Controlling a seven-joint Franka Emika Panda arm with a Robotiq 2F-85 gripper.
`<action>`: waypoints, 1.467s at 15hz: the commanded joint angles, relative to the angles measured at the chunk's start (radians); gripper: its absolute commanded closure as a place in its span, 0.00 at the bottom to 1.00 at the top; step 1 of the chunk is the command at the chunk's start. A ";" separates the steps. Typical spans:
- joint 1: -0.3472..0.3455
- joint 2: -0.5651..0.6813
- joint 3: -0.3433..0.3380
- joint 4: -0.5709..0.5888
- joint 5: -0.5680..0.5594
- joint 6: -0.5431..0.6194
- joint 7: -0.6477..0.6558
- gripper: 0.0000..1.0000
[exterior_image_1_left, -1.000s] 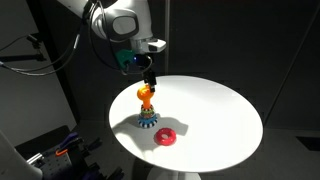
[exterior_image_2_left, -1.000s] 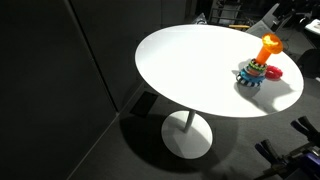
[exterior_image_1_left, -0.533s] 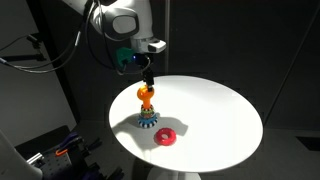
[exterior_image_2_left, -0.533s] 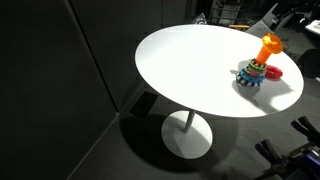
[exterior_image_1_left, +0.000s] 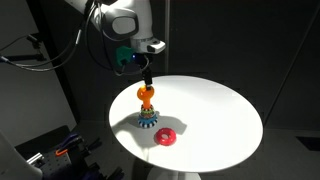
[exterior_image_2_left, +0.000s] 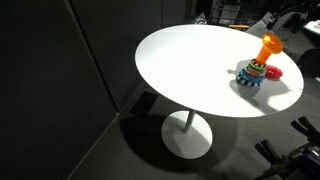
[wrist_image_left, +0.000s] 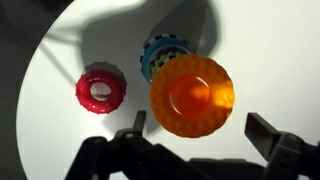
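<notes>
The toy (exterior_image_1_left: 148, 112) stands upright near the edge of the round white surface (exterior_image_1_left: 220, 110). It is a stack of ridged plastic rings, blue at the bottom with mixed colours above. On top sits a glossy orange top (exterior_image_1_left: 146, 94), a little narrower than the blue ring at the bottom.

From the wrist view the orange top (wrist_image_left: 192, 95) is a round, translucent disc with a scalloped rim and a paler hollow in the middle. It covers most of the stack, so only a crescent of the toothed blue base (wrist_image_left: 158, 55) shows past it. In an exterior view the orange top (exterior_image_2_left: 270, 45) looks like a flared cup raised on a short neck, a shape the wrist view hides.

The jaws hang straight above the toy, spread wide and holding nothing, with only a small gap down to the orange top. The wrist view shows two dark fingers (wrist_image_left: 262, 130), one on either side of the disc.

A red ring (exterior_image_1_left: 166, 138) lies flat on the surface just beside the base, apart from it. It is knurled around its rim, with an open centre (wrist_image_left: 101, 90). In an exterior view it shows only partly behind the stack (exterior_image_2_left: 276, 72).

The white arm (exterior_image_1_left: 125, 25) shows in only one exterior view. The surface's single pedestal foot (exterior_image_2_left: 187, 135) shows in another.
</notes>
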 joint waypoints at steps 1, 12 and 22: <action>0.007 0.020 0.003 0.032 0.036 -0.005 -0.009 0.00; 0.025 0.056 0.015 0.053 0.066 0.027 -0.021 0.00; 0.034 0.075 0.026 0.060 0.074 0.066 -0.026 0.00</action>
